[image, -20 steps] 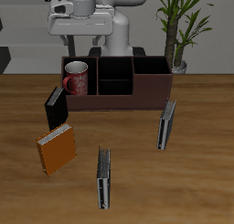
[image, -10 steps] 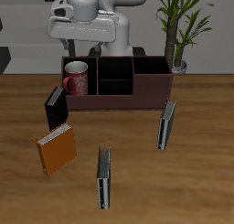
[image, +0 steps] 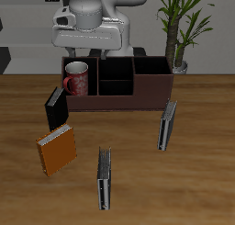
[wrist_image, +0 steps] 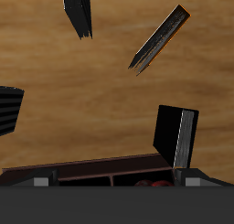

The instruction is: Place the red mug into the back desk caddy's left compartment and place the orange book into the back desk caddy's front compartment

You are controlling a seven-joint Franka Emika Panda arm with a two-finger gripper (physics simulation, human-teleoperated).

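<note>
The red mug (image: 76,78) sits inside the back desk caddy (image: 151,86). The orange book (image: 57,150) lies on the worktop (image: 202,164) nearer the front. The hand is open.

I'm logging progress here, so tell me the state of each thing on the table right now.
red mug: upright, inside the back desk caddy's end compartment
orange book: on the table, outside the caddy
black book: standing beside the caddy
two grey-black books: standing on edge
end effector: raised, grip open
</note>
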